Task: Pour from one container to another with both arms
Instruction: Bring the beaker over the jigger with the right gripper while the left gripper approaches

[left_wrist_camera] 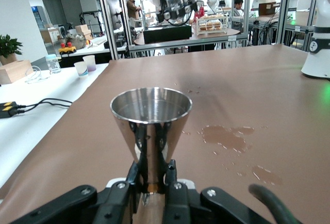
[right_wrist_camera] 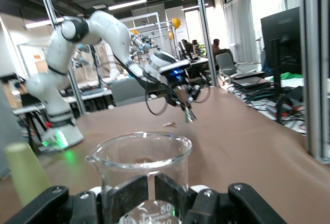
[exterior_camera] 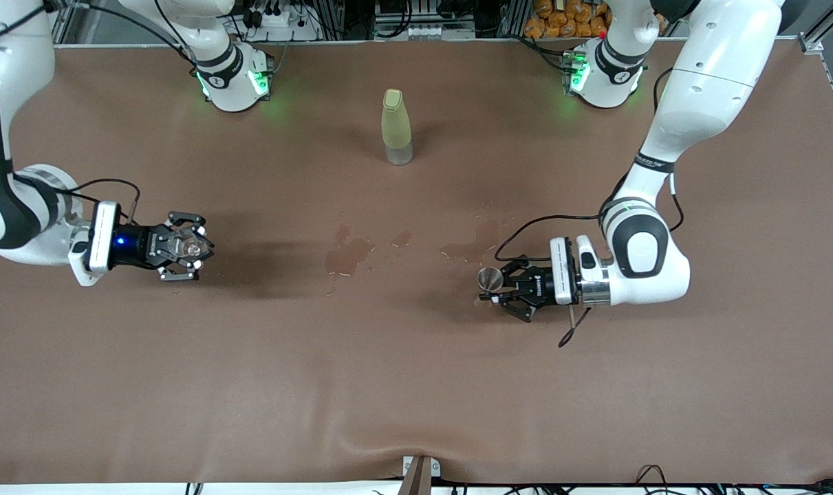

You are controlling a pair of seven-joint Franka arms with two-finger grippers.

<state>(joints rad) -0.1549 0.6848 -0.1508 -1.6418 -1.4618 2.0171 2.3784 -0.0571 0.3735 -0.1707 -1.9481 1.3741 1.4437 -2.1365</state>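
My right gripper (exterior_camera: 195, 247) is shut on the tiny clear glass cup (exterior_camera: 193, 245) and holds it upright over the table toward the right arm's end. In the right wrist view the glass cup (right_wrist_camera: 142, 167) fills the foreground, its pouring lip at one side, with the black fingers (right_wrist_camera: 129, 195) pressed on its wall. My left gripper (exterior_camera: 493, 286) is shut on the small silver cone cup (exterior_camera: 490, 278) over the table toward the left arm's end. In the left wrist view the silver cup (left_wrist_camera: 150, 113) stands upright, clamped at its narrow lower part by the left gripper (left_wrist_camera: 151, 176).
A tall yellow-green bottle (exterior_camera: 396, 127) stands mid-table, farther from the front camera than both cups. Brown wet stains (exterior_camera: 347, 254) mark the cloth between the grippers, another stain (exterior_camera: 472, 242) close to the left gripper. A loose cable (exterior_camera: 573, 328) hangs under the left wrist.
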